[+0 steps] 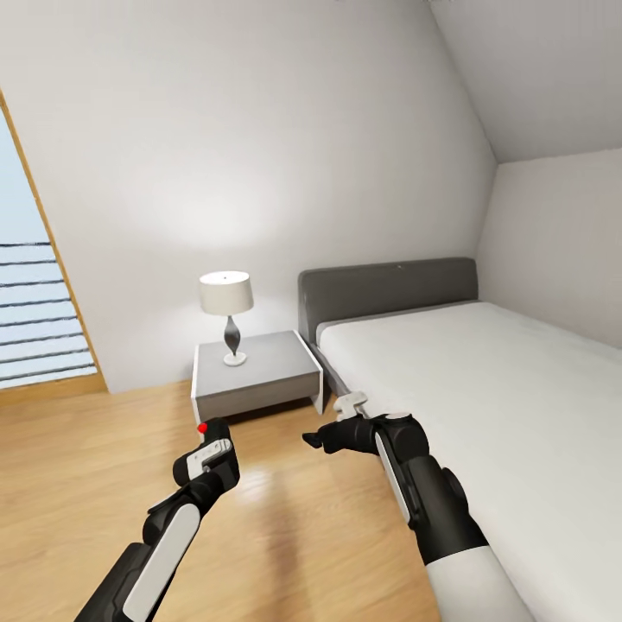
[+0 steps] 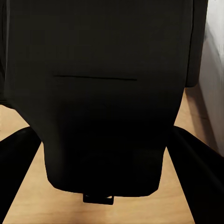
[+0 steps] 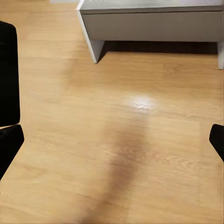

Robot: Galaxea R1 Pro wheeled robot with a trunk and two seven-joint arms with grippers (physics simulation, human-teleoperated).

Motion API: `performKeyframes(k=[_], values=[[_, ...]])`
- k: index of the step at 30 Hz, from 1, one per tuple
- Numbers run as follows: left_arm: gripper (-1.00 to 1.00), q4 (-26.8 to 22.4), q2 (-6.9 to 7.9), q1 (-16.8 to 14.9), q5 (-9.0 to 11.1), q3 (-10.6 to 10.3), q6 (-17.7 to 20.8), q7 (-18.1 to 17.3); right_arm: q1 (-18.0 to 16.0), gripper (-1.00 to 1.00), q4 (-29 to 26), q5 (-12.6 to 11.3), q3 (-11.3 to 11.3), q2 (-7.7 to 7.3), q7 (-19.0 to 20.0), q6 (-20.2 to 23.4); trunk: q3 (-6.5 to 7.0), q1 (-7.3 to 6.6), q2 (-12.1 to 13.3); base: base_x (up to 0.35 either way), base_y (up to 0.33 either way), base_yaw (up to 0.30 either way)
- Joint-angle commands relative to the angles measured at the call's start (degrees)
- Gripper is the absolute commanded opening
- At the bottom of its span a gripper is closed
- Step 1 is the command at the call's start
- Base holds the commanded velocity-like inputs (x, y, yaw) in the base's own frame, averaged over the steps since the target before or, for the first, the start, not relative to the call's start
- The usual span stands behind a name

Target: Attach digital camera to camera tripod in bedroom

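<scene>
- Left gripper (image 1: 210,439) clamped on the digital camera (image 2: 109,93), above the wood floor (image 1: 78,458).
- Right gripper (image 1: 321,439) wide open, empty, near the nightstand (image 3: 154,21).

1. The left arm (image 1: 160,540) is built of glossy black segments with a long white panel inset along the forearm.
2. The left gripper (image 1: 210,445) is black, with a white plate carrying small dark marks near the wrist.
3. The right arm (image 1: 432,501) has bulbous black joint housings, a narrow white strip along one side, and a white upper segment.
4. The right gripper (image 1: 333,425) is black with a white bracket at its wrist.
5. In the right wrist view, the fingers (image 3: 9,140) appear matte black with rounded edges.
</scene>
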Motion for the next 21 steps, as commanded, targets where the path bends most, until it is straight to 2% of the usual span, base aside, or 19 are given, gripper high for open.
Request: performKeyframes(k=[1, 10, 14, 17, 21], values=[[-1.00, -0.04, 0.06, -0.05, 0.46, -0.14, 0.04, 0.57, -0.04, 1.00, -0.06, 0.62, -0.02, 0.02, 0.47, 0.16, 0.12, -0.24, 0.39, 0.000, 0.000, 0.000], [-1.00, 1.18, 0.01, -0.05, 0.29, -0.73, 0.07, 0.53, -0.04, 1.00, 1.63, 0.58, -0.18, 0.02, 0.44, -0.58, 1.74, -2.21, 4.00, 0.000, 0.000, 0.000], [-1.00, 4.36, -0.02, -0.05, 0.35, -0.56, 0.10, 0.22, -0.04, 1.00, 13.04, 0.88, -0.46, 0.02, 0.24, -3.42, 2.46, -3.09, 5.60, 0.000, 0.000, 0.000], [-1.00, 6.19, 0.06, -0.01, 0.57, -0.47, 0.07, 0.17, -0.04, 1.00, 19.13, 0.95, -0.51, 0.02, -0.27, -5.23, 2.99, -3.75, 6.80, 0.000, 0.000, 0.000], [-1.00, 13.87, -0.10, 0.03, 1.70, -0.60, -0.67, 0.01, -0.03, 1.00, 29.29, 0.87, -0.53, 0.02, -0.72, -8.54, 3.71, -4.63, 8.41, 0.000, 0.000, 0.000]])
